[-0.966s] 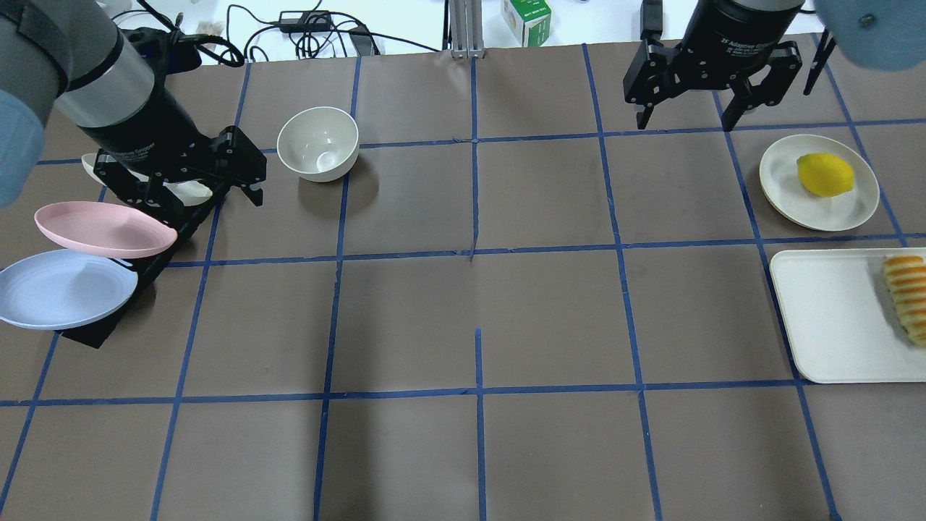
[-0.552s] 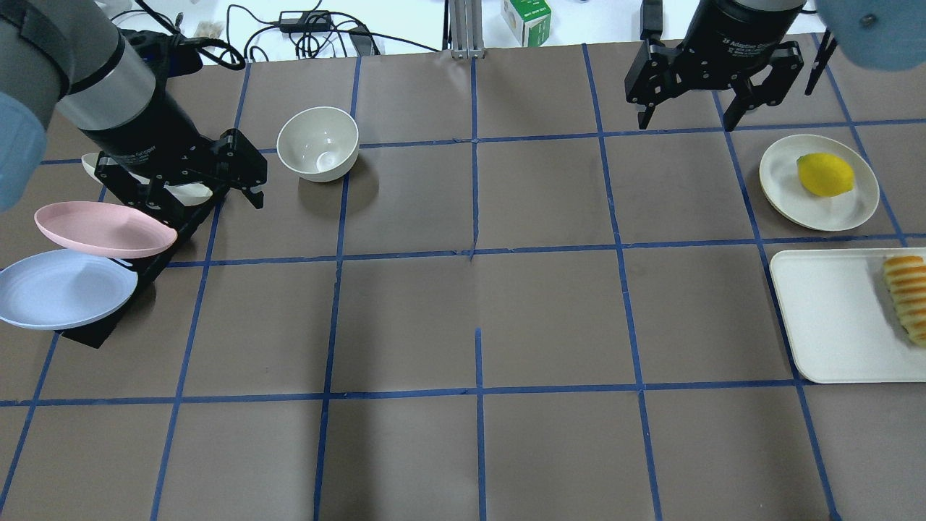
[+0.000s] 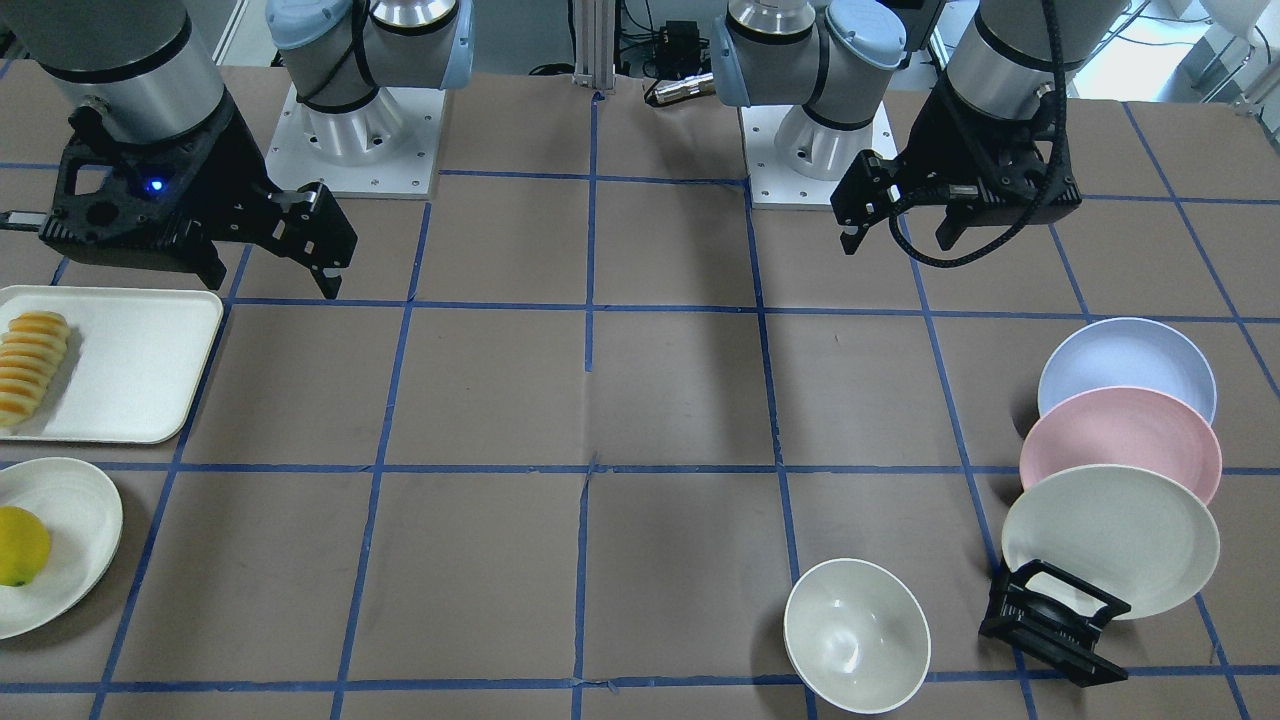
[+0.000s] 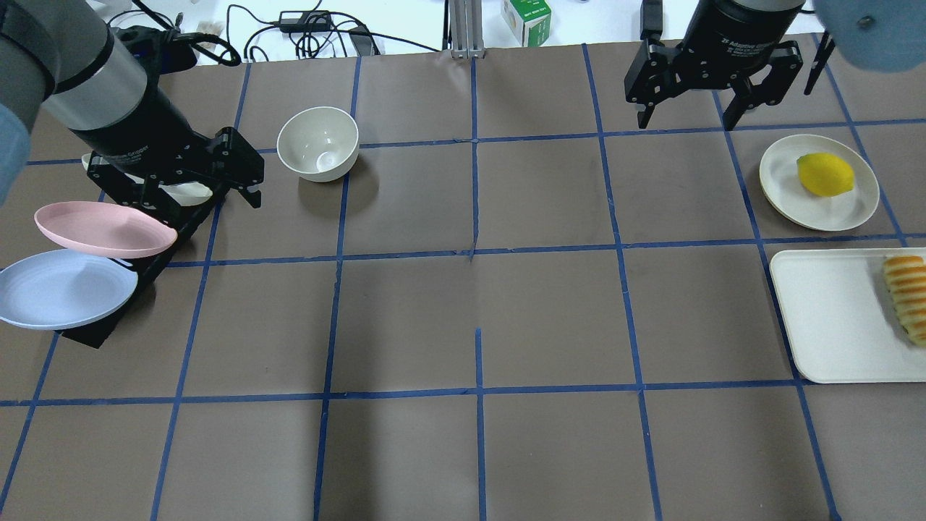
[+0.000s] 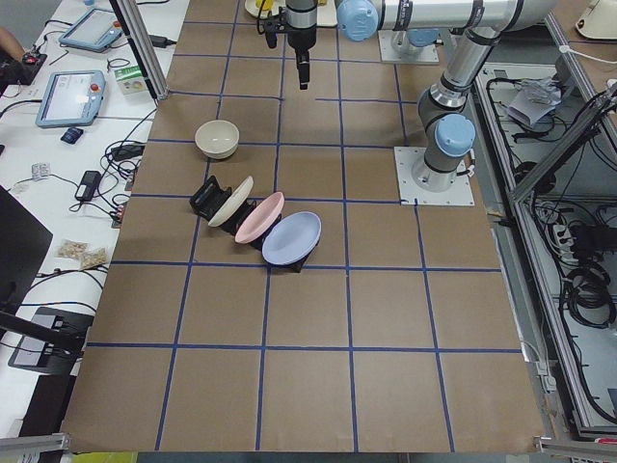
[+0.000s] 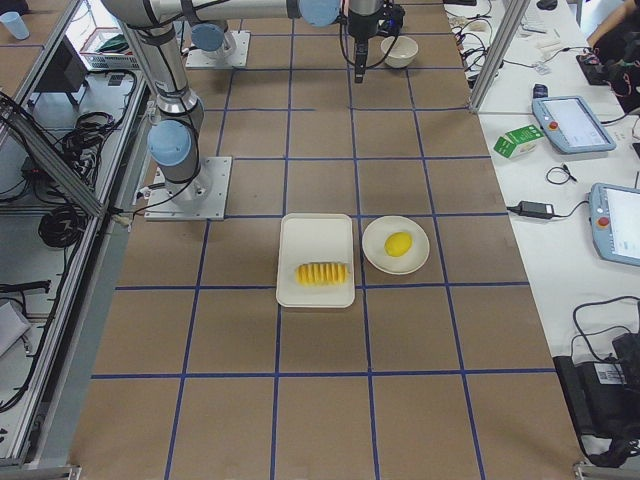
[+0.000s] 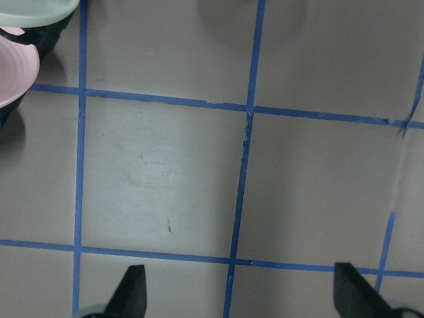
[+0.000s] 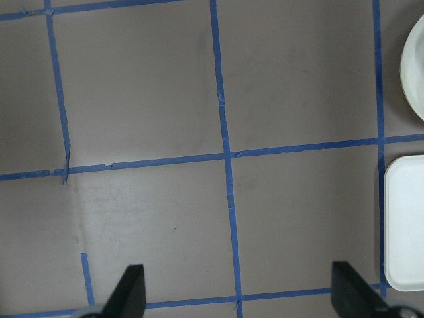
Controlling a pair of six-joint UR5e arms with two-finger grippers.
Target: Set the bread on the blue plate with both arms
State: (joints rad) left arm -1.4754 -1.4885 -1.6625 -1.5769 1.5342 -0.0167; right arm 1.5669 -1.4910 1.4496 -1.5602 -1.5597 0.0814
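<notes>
The bread [image 4: 908, 297] lies at the far right end of a white tray [image 4: 832, 318]; it also shows in the front view [image 3: 30, 365] and in the right view [image 6: 322, 272]. The blue plate [image 4: 58, 289] leans in a black rack [image 3: 1050, 625] beside a pink plate; it also shows in the front view [image 3: 1125, 365] and in the left view [image 5: 291, 238]. My left gripper [image 4: 195, 192] hovers open and empty off to the side of the rack, above bare table in its wrist view [image 7: 242, 295]. My right gripper [image 4: 684, 119] is open and empty, high at the table's far side, well away from the tray [image 8: 405, 225].
A pink plate [image 4: 101, 228] and a cream plate [image 3: 1110, 535] share the rack. A white bowl [image 4: 318, 143] stands right of the left gripper. A lemon [image 4: 825, 174] sits on a cream plate [image 4: 854, 206] beyond the tray. Blue tape lines grid the brown table.
The left arm has shifted slightly to the left. The right gripper has not moved. Both stay open; no object has moved.
</notes>
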